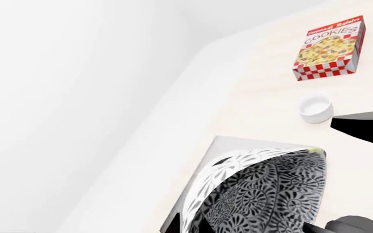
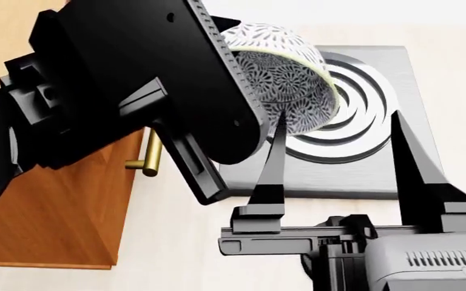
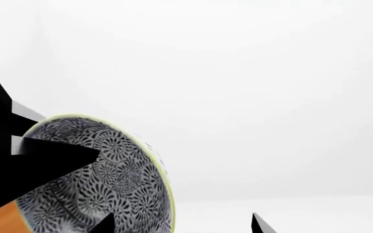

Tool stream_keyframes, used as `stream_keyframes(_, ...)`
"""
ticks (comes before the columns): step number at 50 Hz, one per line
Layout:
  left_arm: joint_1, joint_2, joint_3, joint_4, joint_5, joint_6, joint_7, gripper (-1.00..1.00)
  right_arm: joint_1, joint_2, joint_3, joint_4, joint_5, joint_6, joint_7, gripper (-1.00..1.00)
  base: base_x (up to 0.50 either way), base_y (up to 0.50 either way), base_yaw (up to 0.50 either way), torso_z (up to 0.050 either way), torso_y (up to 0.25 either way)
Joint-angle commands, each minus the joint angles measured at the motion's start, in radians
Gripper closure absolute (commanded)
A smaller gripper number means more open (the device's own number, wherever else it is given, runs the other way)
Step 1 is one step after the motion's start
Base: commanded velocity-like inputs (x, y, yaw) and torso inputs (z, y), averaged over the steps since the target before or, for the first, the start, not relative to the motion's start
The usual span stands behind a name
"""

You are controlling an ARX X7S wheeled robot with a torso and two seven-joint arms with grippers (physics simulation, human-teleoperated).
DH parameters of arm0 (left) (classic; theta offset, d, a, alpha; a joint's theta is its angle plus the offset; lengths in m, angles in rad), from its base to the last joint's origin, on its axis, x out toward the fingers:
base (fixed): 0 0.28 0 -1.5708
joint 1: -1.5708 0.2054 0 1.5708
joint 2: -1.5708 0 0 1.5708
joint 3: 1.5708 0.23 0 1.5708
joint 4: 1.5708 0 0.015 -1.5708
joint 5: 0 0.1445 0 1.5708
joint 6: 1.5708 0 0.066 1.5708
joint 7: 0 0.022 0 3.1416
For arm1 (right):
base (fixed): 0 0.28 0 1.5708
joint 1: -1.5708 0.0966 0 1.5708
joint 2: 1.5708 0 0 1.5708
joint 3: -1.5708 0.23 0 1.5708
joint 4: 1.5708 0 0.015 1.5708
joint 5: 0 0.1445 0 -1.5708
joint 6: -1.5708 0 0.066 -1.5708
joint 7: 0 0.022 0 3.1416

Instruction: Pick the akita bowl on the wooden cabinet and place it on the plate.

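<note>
Pale cream tabletop (image 2: 176,242) spreads under both arms, backed by a plain white wall; in the left wrist view its long edge runs against that white ground, with bare cream surface between the edge and the things on it. At the head view's left stands the tall orange-brown wooden cabinet (image 2: 55,218), one brass bar handle (image 2: 150,159) jutting from its front; just right of it lies a square grey metal stovetop slab with dark concentric rings (image 2: 371,91), its near edge close to the right gripper.

The black left gripper (image 2: 241,91) fills the head view's upper left and is clamped on the rim of the round akita bowl with black-and-white swirl pattern and a pale yellow lip (image 2: 286,79); the bowl hangs tilted on its side in the air, above the slab and off the cabinet. The same bowl takes up the lower middle of the left wrist view (image 1: 264,194) and shows in the right wrist view (image 3: 102,174), a dark finger crossing its hollow.

The black right gripper (image 2: 338,151) points up the head view from the bottom, its two long fingers (image 2: 273,163) spread well apart and holding nothing, one tip near the bowl's underside.

Farther along the table lie a red-and-white checked box (image 1: 329,48) printed "COOKIES", with smaller writing above that I cannot read, and near it a small white round ramekin (image 1: 316,107), the two apart.
</note>
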Motion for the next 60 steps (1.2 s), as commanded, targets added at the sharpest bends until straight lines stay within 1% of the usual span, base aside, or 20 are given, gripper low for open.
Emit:
stream_keyframes(1, 0.009, -0.008, -0.011, 0.015, 0.004, 0.001, -0.019, 1.0, 0.009, -0.012, 0.011, 0.023, -0.003, 0.011, 0.029, -1.0, 0.0, 0.0, 0.0, 0.0, 0.0)
stream_keyframes(18, 0.023, -0.014, -0.009, 0.02, 0.008, 0.011, -0.023, 1.0, 0.044, -0.04, -0.03, 0.061, -0.008, 0.044, 0.031, -1.0, 0.0, 0.0, 0.0, 0.001, 0.001)
stream_keyframes(33, 0.028, -0.015, -0.009, 0.02, 0.005, 0.016, -0.023, 1.0, 0.057, -0.052, -0.027, 0.093, 0.006, 0.043, 0.03, -1.0, 0.0, 0.0, 0.0, 0.0, 0.0)
stream_keyframes(34, 0.027, -0.015, -0.01, 0.022, 0.002, 0.016, -0.024, 1.0, 0.058, -0.053, -0.023, 0.097, 0.004, 0.047, 0.037, 1.0, 0.0, 0.0, 0.0, 0.0, 0.0)
stream_keyframes(52, 0.039, -0.023, -0.01, 0.023, 0.001, 0.021, -0.029, 1.0, 0.046, -0.045, -0.023, 0.087, 0.003, 0.038, 0.039, 1.0, 0.0, 0.0, 0.0, 0.0, 0.001)
stream_keyframes(59, 0.047, -0.025, -0.006, 0.019, 0.005, 0.025, -0.032, 1.0, 0.05, -0.044, -0.014, 0.073, -0.01, 0.056, 0.073, 1.0, 0.0, 0.0, 0.0, 0.0, 0.0)
stream_keyframes(60, 0.047, -0.025, -0.006, 0.019, 0.005, 0.025, -0.032, 1.0, 0.058, -0.046, -0.007, 0.066, -0.012, 0.093, 0.109, 1.0, 0.0, 0.0, 0.0, 0.0, 0.0)
